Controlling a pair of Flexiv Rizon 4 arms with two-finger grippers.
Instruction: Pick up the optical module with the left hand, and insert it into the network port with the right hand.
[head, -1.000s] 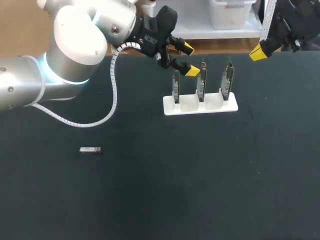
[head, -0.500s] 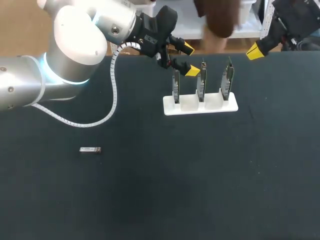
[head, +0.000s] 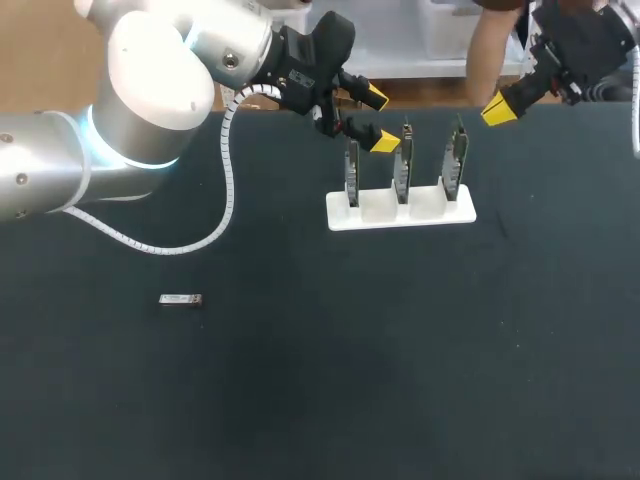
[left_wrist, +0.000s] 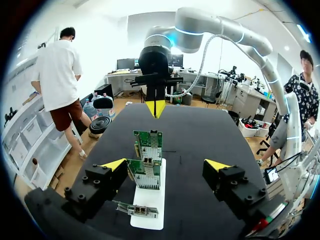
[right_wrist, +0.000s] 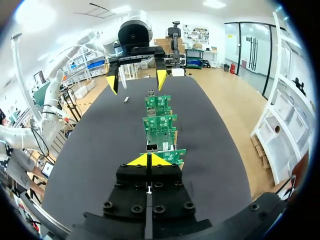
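Note:
The optical module (head: 181, 299), a small silver bar, lies alone on the black table (head: 320, 400) at the left. Three green circuit boards with network ports (head: 404, 165) stand upright in a white stand (head: 385, 215) toward the back. My left gripper (head: 376, 119) hangs open just behind the leftmost board, holding nothing. In the left wrist view, the left gripper (left_wrist: 165, 165) has the boards (left_wrist: 148, 146) right ahead of its spread tips. My right gripper (head: 497, 110) is shut and empty near the far edge, beyond the rightmost board. In the right wrist view, the right gripper (right_wrist: 150, 160) looks along the row of boards (right_wrist: 160, 129) to the module (right_wrist: 125, 99).
The black mat covers the whole table. Its front half holds nothing but the module. A white coiled cable (head: 228, 180) hangs from my left arm over the mat at the back left.
My right gripper has shifted a little leftward along the far edge, toward the boards. The left arm, the module and the stand have stayed put.

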